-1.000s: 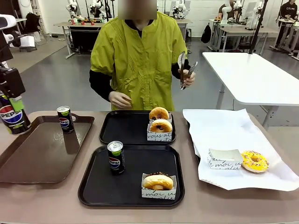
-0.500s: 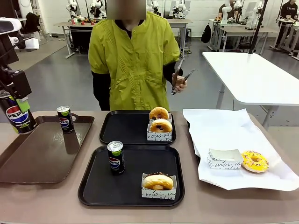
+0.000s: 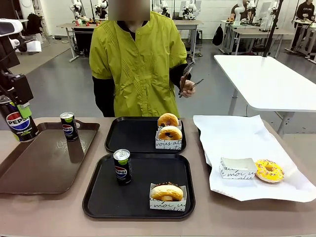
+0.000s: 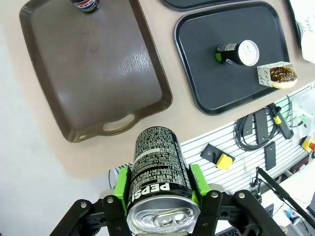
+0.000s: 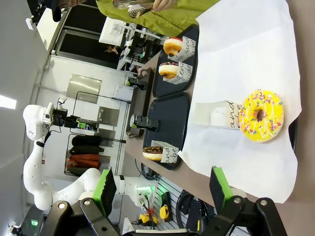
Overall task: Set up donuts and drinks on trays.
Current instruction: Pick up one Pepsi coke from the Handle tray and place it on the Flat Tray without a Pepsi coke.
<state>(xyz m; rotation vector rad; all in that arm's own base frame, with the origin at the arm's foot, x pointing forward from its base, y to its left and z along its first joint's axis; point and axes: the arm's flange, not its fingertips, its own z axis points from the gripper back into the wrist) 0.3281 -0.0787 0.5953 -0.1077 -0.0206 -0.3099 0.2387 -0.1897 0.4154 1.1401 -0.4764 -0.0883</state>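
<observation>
at far left | left tool (image 4: 160,189) grips can (image 4: 156,155) | right tool (image 5: 162,189) agape

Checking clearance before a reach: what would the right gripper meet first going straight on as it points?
Likely the near black tray, between its Pepsi can and chocolate donut; depth is unclear.

Bright, even overhead light gives soft, short shadows on the worktop (image 3: 207,222). The glossy brown tray (image 3: 44,168) faintly mirrors the standing can (image 3: 68,126); the white paper sheet (image 3: 237,136) nearly blows out. Wrist views bow straight edges; the near Pepsi can (image 4: 160,182) is sharp.
</observation>
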